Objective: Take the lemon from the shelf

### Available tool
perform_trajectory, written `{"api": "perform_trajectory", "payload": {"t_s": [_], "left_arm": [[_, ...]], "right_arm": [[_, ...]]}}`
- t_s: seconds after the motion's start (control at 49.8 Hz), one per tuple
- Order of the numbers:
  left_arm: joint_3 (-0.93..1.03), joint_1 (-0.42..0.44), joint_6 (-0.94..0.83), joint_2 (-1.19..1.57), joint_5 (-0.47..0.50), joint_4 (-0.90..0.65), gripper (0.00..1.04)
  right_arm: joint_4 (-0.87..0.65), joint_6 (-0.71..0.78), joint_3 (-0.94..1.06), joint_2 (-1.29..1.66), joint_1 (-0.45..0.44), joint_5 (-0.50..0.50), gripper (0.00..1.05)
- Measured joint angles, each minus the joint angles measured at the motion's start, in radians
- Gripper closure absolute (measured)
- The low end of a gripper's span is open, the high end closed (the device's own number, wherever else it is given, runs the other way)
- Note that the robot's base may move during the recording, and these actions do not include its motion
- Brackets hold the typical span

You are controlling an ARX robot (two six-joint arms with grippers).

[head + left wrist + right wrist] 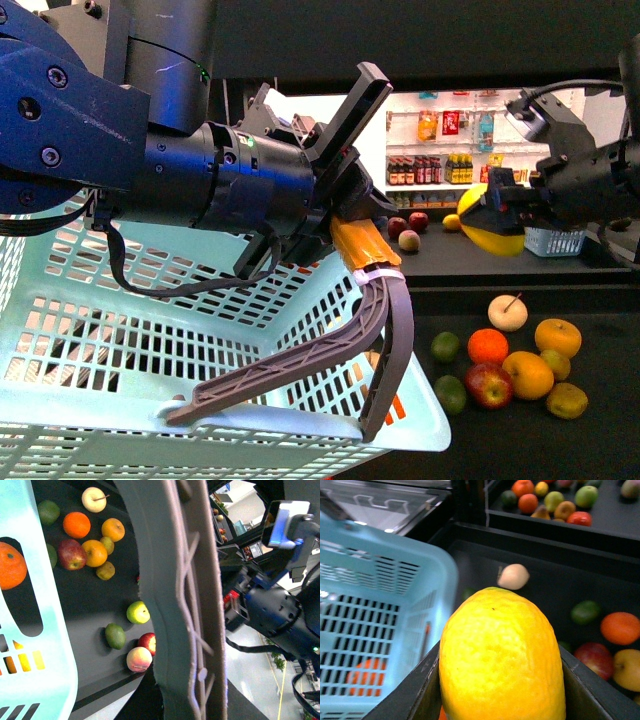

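The bright yellow lemon (497,241) hangs in the air above the shelf (600,340), a black tiered stand. My right gripper (502,216) is shut on it. In the right wrist view the lemon (502,650) fills the space between the two dark fingers (415,692), with the shelf tray (545,575) behind it. My left gripper (352,222) is shut on the grey and orange basket handle (385,310) and holds up the pale blue basket (120,300). The handle (180,605) fills the left wrist view and hides all but the tips of that gripper's fingers.
Apples, oranges and limes (505,365) lie in a cluster on the lower tray under the lemon. Apples, a peach and a small blue basket (553,241) sit on the upper tray. An orange (362,677) lies inside the basket. White shelves of bottled drinks (440,170) stand behind.
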State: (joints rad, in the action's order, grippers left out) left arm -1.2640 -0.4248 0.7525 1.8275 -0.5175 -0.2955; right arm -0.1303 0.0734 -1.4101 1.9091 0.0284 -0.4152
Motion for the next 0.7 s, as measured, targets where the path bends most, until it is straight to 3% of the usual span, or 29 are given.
{"api": "perform_trajectory", "payload": {"t_s": [0.482,0.703], "left_arm": [[0.000,0.000,0.000,0.000,0.000,0.000,0.96],[0.000,0.003,0.000,0.000,0.013,0.000,0.96]], "right_arm": [[-0.031,-0.078,0.134,-0.051,0.164,-0.030,0.51],[-0.044,-0.089,0.143,-0.046,0.196,-0.027,0.51]]}}
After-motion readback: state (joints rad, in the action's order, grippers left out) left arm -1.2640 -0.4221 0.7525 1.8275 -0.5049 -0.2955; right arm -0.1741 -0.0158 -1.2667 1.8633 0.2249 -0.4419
